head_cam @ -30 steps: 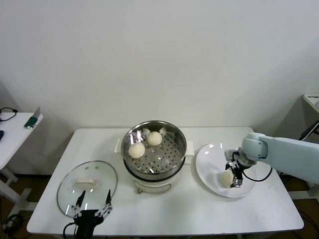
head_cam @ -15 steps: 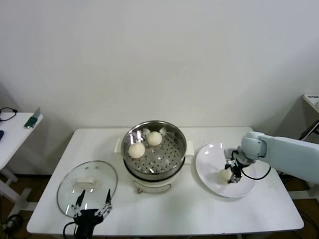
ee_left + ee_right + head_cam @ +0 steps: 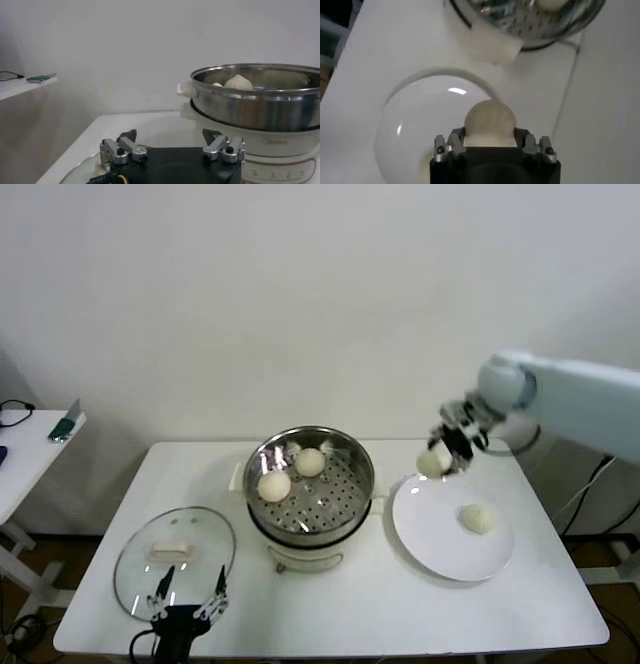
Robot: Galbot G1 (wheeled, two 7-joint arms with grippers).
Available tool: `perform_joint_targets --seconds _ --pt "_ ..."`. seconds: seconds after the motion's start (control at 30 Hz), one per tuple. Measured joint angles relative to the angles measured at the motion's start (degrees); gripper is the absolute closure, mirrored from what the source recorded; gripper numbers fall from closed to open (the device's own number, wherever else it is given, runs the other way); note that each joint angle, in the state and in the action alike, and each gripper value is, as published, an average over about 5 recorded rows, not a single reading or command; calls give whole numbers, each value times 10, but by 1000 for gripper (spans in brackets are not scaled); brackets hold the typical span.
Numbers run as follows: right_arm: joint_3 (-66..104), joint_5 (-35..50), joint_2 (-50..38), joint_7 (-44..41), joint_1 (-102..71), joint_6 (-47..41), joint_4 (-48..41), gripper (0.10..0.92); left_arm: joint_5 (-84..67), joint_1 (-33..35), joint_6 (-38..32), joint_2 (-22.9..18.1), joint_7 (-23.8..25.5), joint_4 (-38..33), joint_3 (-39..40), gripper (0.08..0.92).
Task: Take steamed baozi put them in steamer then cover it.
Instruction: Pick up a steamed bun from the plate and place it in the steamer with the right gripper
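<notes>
The steel steamer stands mid-table with two baozi on its perforated tray. My right gripper is shut on a third baozi and holds it in the air above the far left edge of the white plate; the right wrist view shows this baozi between the jaws. A fourth baozi lies on the plate. The glass cover lies flat at front left. My left gripper is open by the cover's near edge and also shows in the left wrist view.
A side table with small items stands at far left. The steamer's white base shows close in the left wrist view. The wall runs right behind the table.
My right gripper has lifted a baozi off the plate and carried it up and toward the steamer. One baozi stays on the plate. The left arm has not moved.
</notes>
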Motion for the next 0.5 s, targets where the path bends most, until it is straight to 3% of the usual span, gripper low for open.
perform_joint_targets --seconds 0.5 --pt "36 -82 169 -3 29 102 80 355 -3 4 -7 -3 -5 -2 -6 177"
